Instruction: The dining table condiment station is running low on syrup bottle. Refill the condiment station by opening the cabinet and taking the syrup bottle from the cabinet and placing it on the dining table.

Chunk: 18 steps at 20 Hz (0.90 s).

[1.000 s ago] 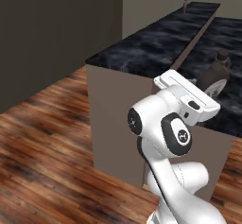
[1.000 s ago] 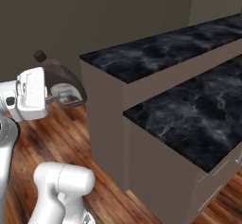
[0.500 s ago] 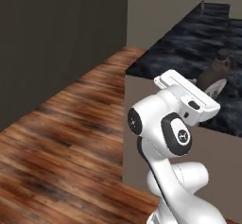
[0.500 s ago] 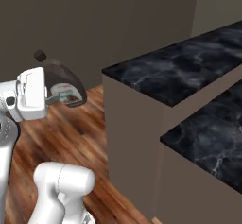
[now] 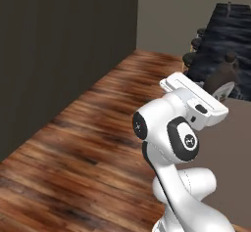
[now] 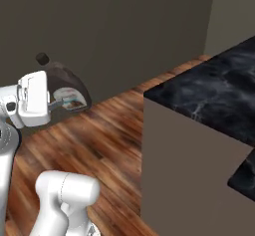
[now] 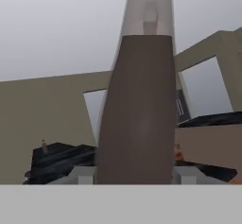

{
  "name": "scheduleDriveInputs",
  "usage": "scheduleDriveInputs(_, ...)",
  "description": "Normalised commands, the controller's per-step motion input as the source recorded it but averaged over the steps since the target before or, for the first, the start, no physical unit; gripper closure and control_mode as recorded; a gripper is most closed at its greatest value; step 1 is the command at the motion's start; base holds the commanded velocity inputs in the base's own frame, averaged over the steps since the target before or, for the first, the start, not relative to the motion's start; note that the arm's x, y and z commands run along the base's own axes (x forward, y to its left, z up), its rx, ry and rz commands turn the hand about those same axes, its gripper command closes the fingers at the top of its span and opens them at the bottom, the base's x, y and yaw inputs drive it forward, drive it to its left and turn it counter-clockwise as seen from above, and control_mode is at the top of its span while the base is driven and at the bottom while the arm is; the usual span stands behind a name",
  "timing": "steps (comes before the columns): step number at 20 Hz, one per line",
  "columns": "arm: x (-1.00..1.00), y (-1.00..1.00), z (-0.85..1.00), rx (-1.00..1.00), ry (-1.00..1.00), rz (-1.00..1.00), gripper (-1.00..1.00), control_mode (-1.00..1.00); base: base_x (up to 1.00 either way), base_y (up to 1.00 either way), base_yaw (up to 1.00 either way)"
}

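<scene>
My gripper is shut on the syrup bottle, a dark brown bottle with a pale label and a dark cap, held in the air over the wood floor. From the left base view the syrup bottle pokes out past the white hand, and the gripper is closed around it. The hand view looks up the syrup bottle's brown body to its clear neck. The dining table, black marble on a plain taupe front, stands to the right of the arm. The cabinet is out of view.
Wood floor stretches ahead and to the left, bounded by a dark wall. The dining table's taupe end panel rises close beside the arm, with dark stools along its far side. A lower marble counter sits to its right, on the near side.
The whole scene has slid to the right in both base views, so the base has moved; the table now sits farther right. The arm holds the bottle in the same pose.
</scene>
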Motion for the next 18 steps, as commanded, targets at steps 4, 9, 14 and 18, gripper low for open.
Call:
scheduleDriveInputs(4, 0.0, 0.0, 0.0, 0.0, 0.0, 0.0, 1.0, 1.0, 0.94, 1.0, -0.12)
scheduleDriveInputs(9, 0.0, 0.0, 0.0, 0.0, 0.0, 0.0, 1.0, 1.0, 0.99, 1.0, -0.13)
scheduleDriveInputs(14, 0.0, 0.0, 0.0, 0.0, 0.0, 0.0, 1.0, 1.0, 1.0, 1.0, -0.18)
scheduleDriveInputs(18, 0.0, 0.0, 0.0, 0.0, 0.0, 0.0, 1.0, 1.0, 1.0, 1.0, -0.23)
